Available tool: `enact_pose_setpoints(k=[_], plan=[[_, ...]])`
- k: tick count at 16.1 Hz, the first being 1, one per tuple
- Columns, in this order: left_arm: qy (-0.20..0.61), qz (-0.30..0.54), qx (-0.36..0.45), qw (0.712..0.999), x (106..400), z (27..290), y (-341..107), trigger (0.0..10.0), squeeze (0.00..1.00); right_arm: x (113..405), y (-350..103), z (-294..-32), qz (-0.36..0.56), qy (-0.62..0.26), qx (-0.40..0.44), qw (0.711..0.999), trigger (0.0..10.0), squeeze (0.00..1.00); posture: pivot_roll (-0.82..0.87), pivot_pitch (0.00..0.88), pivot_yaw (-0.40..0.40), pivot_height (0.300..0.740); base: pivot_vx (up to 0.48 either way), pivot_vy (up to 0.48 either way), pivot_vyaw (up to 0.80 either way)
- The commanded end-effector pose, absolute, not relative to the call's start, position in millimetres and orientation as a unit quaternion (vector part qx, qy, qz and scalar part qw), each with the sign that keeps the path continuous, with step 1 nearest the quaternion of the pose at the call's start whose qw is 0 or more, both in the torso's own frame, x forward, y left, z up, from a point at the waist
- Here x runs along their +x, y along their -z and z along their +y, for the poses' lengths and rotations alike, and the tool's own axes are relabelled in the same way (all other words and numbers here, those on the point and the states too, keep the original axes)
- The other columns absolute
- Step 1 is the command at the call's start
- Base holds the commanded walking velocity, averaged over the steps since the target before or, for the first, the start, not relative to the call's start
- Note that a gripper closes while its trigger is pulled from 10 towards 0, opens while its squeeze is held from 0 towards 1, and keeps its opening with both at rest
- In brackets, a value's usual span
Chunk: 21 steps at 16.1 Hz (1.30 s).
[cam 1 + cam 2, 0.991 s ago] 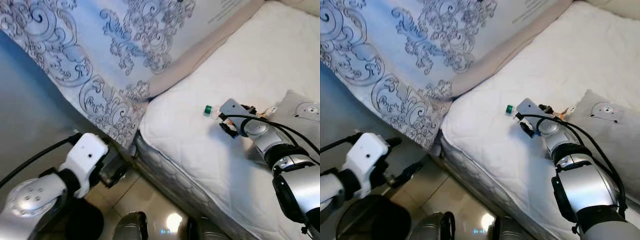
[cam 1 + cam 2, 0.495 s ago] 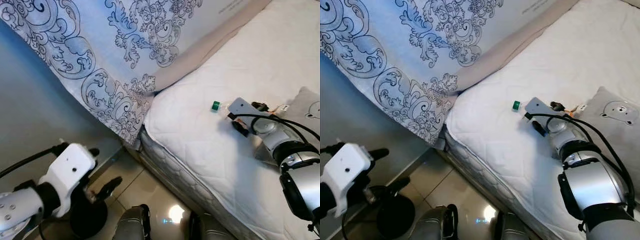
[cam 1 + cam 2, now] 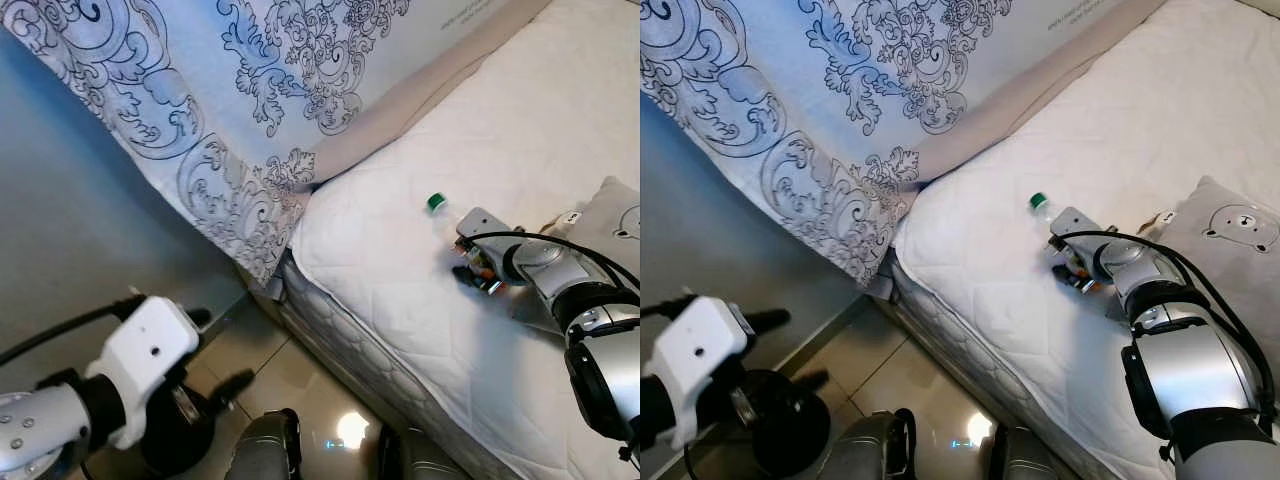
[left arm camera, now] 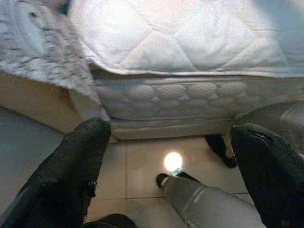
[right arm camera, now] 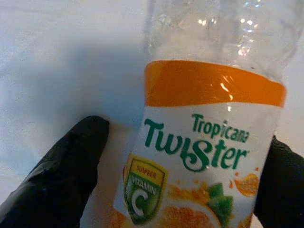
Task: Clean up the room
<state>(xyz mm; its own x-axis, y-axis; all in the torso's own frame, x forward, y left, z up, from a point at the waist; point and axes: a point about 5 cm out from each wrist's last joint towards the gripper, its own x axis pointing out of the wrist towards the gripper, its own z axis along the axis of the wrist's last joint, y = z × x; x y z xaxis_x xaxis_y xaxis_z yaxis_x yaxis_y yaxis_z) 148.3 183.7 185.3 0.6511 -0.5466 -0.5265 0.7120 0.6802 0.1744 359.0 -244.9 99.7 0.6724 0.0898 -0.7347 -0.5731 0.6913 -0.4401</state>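
Our right hand (image 5: 185, 156) reaches over the white mattress (image 3: 400, 270) with its two black fingers (image 5: 61, 171) spread on either side of a clear plastic bottle (image 5: 204, 142). One finger stands apart from the bottle; whether the other touches it we cannot tell. The bottle lies on the bed's quilted top, its green cap (image 3: 436, 202) pointing to the far left, its orange and white label reading "Tropicana Twister". Just right of it sits a grey cushion (image 3: 1225, 225) with a bear face. A blue patterned duvet (image 3: 250, 110) hangs at the far left. Our left hand (image 4: 175, 161) hangs open high above the tiled floor (image 4: 142, 161), beside the mattress edge.
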Motion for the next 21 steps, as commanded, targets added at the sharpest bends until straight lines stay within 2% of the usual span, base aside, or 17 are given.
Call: enact_pose_setpoints(k=[1, 2, 3, 7, 8, 11, 14, 17, 18, 20, 21], plan=[[0.367, 0.224, 0.192, 0.882, 143.5, 179.7, -186.0, 10.0, 0.00, 352.4, -88.8, -242.8, 0.378, -0.212, -0.325, 0.841, 4.9, 0.00, 0.29, 0.208, 0.050, 0.740, 0.000, 0.000, 0.00], [0.369, 0.225, 0.190, 0.882, 146.1, 178.1, -182.8, 10.0, 0.00, 355.2, -90.6, -240.3, 0.366, -0.197, -0.318, 0.852, 0.0, 0.00, 0.28, 0.187, 0.045, 0.740, 0.000, 0.000, 0.00], [0.371, 0.227, 0.189, 0.881, 147.3, 178.1, -180.7, 10.0, 0.00, 357.2, -91.8, -238.0, 0.358, -0.189, -0.313, 0.859, 0.0, 0.00, 0.27, 0.176, 0.042, 0.740, 0.000, 0.000, 0.00], [0.384, 0.236, 0.178, 0.875, 154.0, 177.5, -167.4, 10.0, 0.00, 358.0, -88.5, -227.1, 0.353, -0.205, -0.314, 0.857, 0.0, 0.00, 0.24, 0.125, 0.028, 0.740, 0.000, 0.000, 0.00], [0.386, 0.237, 0.162, 0.877, 160.2, 177.4, -159.6, 10.0, 0.00, 363.7, -92.4, -214.1, 0.328, -0.204, -0.270, 0.882, 0.0, 0.00, 0.21, 0.085, 0.023, 0.740, 0.000, 0.000, 0.00], [0.388, 0.240, 0.143, 0.879, 170.3, 176.7, -144.1, 10.0, 0.00, 368.2, -94.8, -197.8, 0.293, -0.206, -0.200, 0.912, 0.0, 0.00, 0.16, 0.009, 0.023, 0.740, 0.000, 0.000, 0.00], [0.362, 0.212, 0.111, 0.901, 195.5, 173.4, -128.8, 10.0, 0.00, 364.4, -88.4, -186.2, 0.251, -0.223, -0.107, 0.936, 0.0, 0.00, 0.10, 0.000, 0.031, 0.740, 0.000, 0.000, 0.00], [0.339, 0.171, 0.065, 0.923, 211.3, 164.3, -133.2, 10.0, 0.00, 352.9, -81.2, -200.0, 0.214, -0.221, -0.028, 0.951, 0.0, 0.00, 0.05, 0.000, 0.056, 0.740, 0.000, 0.000, 0.00], [0.326, 0.156, 0.048, 0.931, 217.1, 159.0, -132.9, 10.0, 0.00, 340.5, -76.3, -208.5, 0.197, -0.226, 0.006, 0.954, 0.0, 0.00, 0.02, 0.000, 0.074, 0.740, 0.000, 0.000, 0.00], [0.302, 0.155, 0.056, 0.939, 221.1, 157.3, -129.6, 10.0, 0.00, 325.4, -74.3, -214.3, 0.182, -0.215, 0.034, 0.959, 0.0, 0.00, 0.00, 0.000, 0.088, 0.740, 0.000, 0.000, 0.00], [0.286, 0.160, 0.058, 0.943, 223.2, 157.5, -127.0, 10.0, 0.00, 316.2, -77.1, -214.1, 0.157, -0.194, 0.050, 0.967, 3.0, 0.00, -0.02, 0.000, 0.097, 0.740, 0.000, 0.000, 0.00]])
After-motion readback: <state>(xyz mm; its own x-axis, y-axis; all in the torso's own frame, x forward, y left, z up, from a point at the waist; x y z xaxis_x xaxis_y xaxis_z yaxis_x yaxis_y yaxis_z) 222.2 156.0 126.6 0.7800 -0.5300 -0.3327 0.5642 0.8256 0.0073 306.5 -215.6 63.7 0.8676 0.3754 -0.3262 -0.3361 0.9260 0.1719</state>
